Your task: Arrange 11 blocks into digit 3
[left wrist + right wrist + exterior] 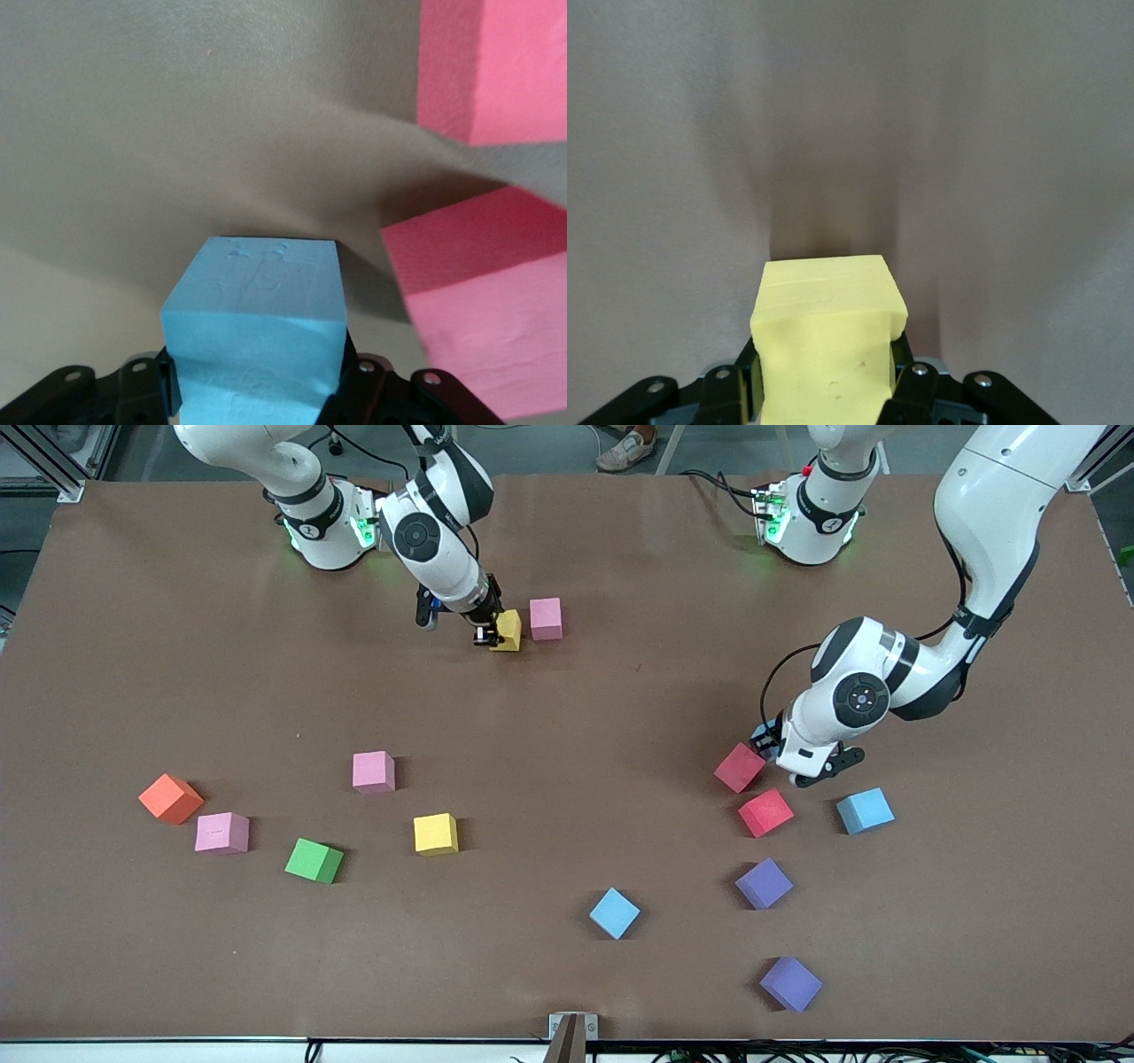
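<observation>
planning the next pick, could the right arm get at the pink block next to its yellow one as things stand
Probably not yet: the right pincer is shut on the yellow block. The pink block stands right beside it, uncovered, so once it lets go the way looks free.

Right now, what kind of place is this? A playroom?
Probably a robot lab, not a playroom. Two white robot arms are bolted to a brown table, cables run off its edge, and foam cubes such as a green block lie scattered for practice.
</observation>
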{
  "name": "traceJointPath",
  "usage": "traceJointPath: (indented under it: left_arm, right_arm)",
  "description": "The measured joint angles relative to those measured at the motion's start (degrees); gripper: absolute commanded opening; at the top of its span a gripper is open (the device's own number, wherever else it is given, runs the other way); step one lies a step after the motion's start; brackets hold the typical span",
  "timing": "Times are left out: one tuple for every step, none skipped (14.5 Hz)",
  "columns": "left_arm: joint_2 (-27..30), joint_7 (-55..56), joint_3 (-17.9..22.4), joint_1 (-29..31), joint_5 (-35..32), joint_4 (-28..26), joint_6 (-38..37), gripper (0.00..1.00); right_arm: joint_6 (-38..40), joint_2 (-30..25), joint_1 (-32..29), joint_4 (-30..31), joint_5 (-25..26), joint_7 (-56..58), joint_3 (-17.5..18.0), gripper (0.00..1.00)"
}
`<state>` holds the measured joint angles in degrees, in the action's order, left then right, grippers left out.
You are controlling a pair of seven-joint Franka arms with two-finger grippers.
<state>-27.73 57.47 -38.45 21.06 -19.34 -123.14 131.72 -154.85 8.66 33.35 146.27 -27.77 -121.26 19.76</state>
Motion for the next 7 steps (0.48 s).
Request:
traceJointPath:
  left_arm:
    - [0.01, 3.36, -0.83, 0.01, 0.39, 0.57, -0.07, 0.19]
    - [0.04, 6.86, -1.85, 0.01, 1.15, 1.22, -0.17, 0.19]
    - [0.1, 10.82, -2.99, 0.0, 1.88, 1.89, -0.5, 0.19]
    - [0.22, 15.0, -4.2, -0.01, 2.42, 2.63, -1.31, 0.19]
    - [0.36, 19.52, -5.45, -0.01, 2.95, 3.35, -2.45, 0.19]
    - [0.48, 24.55, -6.78, -0.01, 3.5, 3.99, -3.65, 0.19]
    - [0.56, 29.78, -8.11, -0.03, 3.94, 4.38, -4.54, 0.19]
  right_arm:
    - [-0.16, 0.15, 0.59, 0.0, -0.05, 0.0, 0.01, 0.0]
    - [-0.47, 0.32, 1.09, 0.0, -0.12, -0.04, 0.02, 0.0]
    - [-0.75, 0.55, 1.42, 0.0, -0.17, -0.09, 0.02, 0.0]
    - [-1.14, 0.88, 1.57, 0.0, -0.19, -0.12, 0.02, 0.0]
    - [-1.97, 1.3, 1.66, 0.0, -0.29, -0.14, 0.02, 0.0]
    - [-2.79, 1.74, 1.78, -0.01, -0.59, -0.2, 0.03, 0.0]
    - [-3.1, 1.85, 1.97, -0.05, -1.27, -0.25, 0.05, 0.0]
